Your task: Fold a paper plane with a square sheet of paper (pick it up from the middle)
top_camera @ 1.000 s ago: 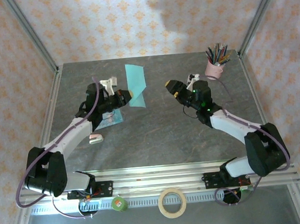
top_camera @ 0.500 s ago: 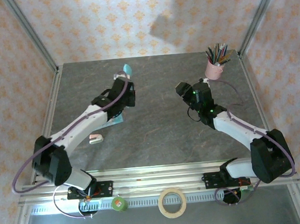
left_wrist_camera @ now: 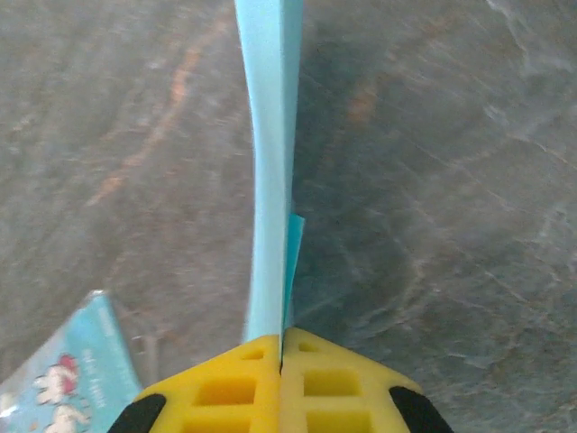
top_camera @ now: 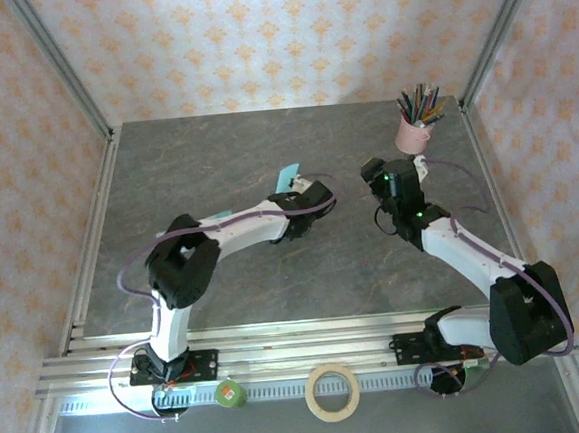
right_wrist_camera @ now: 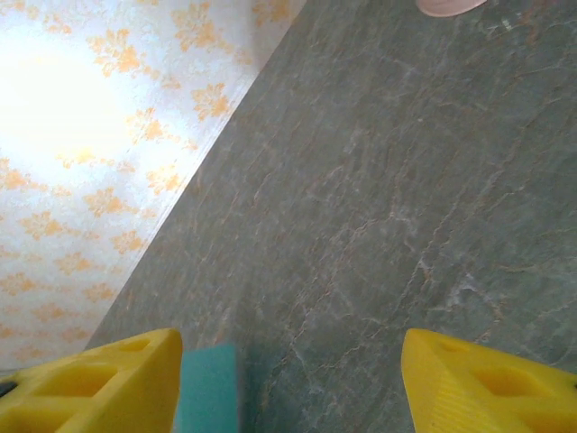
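The turquoise paper (left_wrist_camera: 270,153) is folded into a narrow strip and held edge-on, running up and away from my left gripper (left_wrist_camera: 281,347). The yellow fingers are pressed together on its near end. In the top view the left gripper (top_camera: 297,188) reaches to the table's middle, and a corner of the paper (top_camera: 286,177) sticks out behind it. My right gripper (top_camera: 372,168) hovers to the right of it with its fingers wide apart (right_wrist_camera: 288,379). A blurred turquoise patch (right_wrist_camera: 207,392) shows beside its left finger, not gripped.
A pink cup of pencils (top_camera: 415,134) stands at the back right, just behind the right gripper. A pale blue picture card (left_wrist_camera: 63,383) lies on the table to the left of the left gripper. A tape roll (top_camera: 332,392) and a green item (top_camera: 229,393) sit by the front rail.
The left arm has swung from the back left to the table's middle, carrying the paper with it. The right gripper has drawn back a little toward the pink cup.
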### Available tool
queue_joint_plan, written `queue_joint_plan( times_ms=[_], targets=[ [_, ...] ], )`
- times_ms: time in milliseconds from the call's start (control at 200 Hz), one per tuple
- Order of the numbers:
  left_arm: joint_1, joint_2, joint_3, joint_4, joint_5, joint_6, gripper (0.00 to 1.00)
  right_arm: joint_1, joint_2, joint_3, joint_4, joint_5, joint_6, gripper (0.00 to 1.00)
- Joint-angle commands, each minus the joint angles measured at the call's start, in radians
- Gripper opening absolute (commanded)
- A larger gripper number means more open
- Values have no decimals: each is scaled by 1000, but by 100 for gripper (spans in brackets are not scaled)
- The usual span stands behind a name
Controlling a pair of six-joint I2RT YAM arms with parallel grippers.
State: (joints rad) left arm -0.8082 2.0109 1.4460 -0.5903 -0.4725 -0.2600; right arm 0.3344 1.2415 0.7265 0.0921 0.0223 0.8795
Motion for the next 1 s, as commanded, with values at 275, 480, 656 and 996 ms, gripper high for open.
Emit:
queue_joint_plan(
  times_ms=[275,480,656,996],
  targets=[
    [64,-66,-43,167,525,-100,41,-12,-3,-2,-52,36,2,64],
    [204,-259,-190,317,699,-186,53,4,123,67,-23,-199,-59,55],
    [351,-394,-337,399,723,-248,72,158,270,136,14,-250,-49,46],
    [551,-520,-512,521,915,-313,99,337,567,252,121,-396,17,18]
  ],
)
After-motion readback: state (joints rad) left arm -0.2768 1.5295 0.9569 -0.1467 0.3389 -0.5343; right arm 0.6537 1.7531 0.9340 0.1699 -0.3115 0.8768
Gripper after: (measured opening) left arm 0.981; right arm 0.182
